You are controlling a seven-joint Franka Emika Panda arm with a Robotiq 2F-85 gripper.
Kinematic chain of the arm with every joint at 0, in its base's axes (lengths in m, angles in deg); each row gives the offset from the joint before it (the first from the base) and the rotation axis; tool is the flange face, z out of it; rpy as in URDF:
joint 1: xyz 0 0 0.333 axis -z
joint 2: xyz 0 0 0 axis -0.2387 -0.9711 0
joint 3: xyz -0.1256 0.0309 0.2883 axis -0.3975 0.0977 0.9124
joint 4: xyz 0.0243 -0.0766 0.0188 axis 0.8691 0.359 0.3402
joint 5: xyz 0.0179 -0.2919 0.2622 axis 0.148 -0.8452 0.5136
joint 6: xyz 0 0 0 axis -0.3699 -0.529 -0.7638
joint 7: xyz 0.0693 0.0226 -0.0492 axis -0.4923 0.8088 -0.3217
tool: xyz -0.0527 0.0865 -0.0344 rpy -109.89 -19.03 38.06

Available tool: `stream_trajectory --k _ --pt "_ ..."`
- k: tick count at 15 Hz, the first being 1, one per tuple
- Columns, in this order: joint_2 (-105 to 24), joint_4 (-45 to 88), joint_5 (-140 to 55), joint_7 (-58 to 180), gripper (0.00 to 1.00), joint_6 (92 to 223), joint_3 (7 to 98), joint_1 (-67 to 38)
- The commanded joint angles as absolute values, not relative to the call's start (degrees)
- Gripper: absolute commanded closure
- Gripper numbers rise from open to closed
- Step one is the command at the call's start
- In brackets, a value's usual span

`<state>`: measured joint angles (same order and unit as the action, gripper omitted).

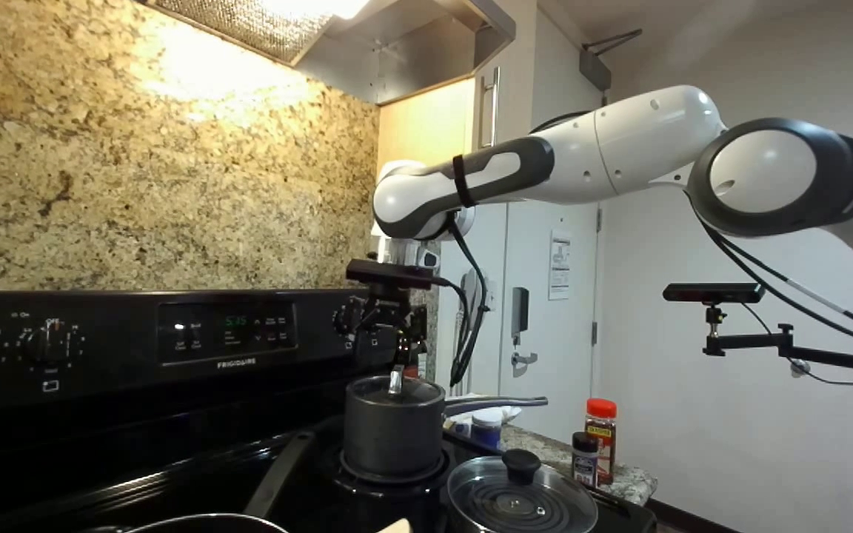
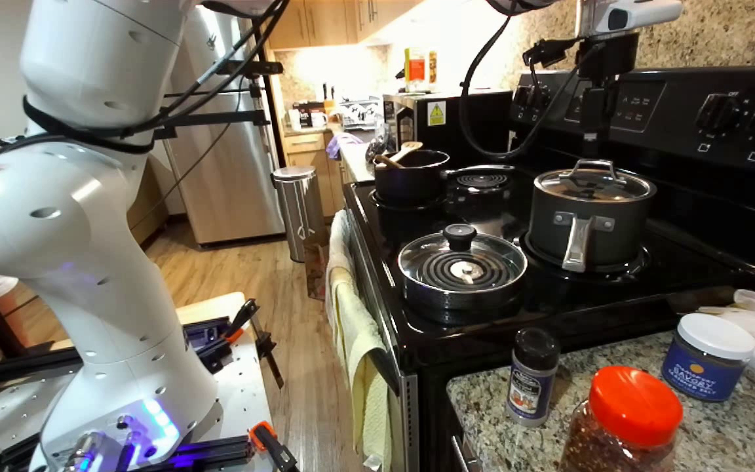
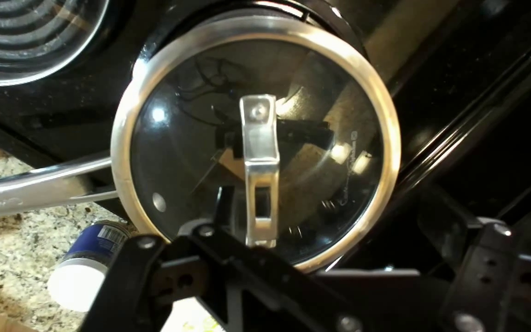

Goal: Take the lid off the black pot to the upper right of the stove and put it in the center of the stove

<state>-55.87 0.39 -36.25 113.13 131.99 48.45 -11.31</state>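
The black stove (image 1: 119,363) shines under a lit hood (image 1: 412,55), a speckled granite wall (image 1: 64,185) behind it. At the back right of its top stands the pot (image 1: 395,433), handle pointing out over the granite counter (image 2: 482,400). The lid (image 3: 226,152) is still on the pot, level and covering its mouth. The gripper (image 2: 590,134) hangs just above the lid's metal loop (image 3: 262,159), jaws well apart and holding nothing; whether it touches the loop I cannot tell.

Another lid (image 2: 461,261), with a black knob, lies at the front right. A dark pan (image 2: 410,180) stands at the front left, a coil (image 2: 482,181) at the back left. On the counter are a spice bottle (image 2: 530,383), a red-capped jar (image 2: 633,413) and a blue jar (image 2: 705,360). A yellow towel (image 2: 361,334) hangs down the oven front.

Farther off, a steel bin (image 2: 300,213) and a fridge (image 2: 230,157) stand on the wood floor (image 2: 286,314). In an exterior view a pale door (image 1: 545,326) shows behind the arm (image 1: 619,148).
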Motion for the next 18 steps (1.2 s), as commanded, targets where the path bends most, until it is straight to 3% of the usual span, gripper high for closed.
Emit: stream_trajectory --k 1,3,18 --pt "-57.08 -2.28 -37.03 115.96 0.00 129.26 47.73 -11.55" --pt "-54.03 3.47 -35.73 112.99 0.00 130.20 47.72 -9.59" --pt "-55.98 1.29 -35.49 114.37 0.00 131.85 47.60 -9.83"
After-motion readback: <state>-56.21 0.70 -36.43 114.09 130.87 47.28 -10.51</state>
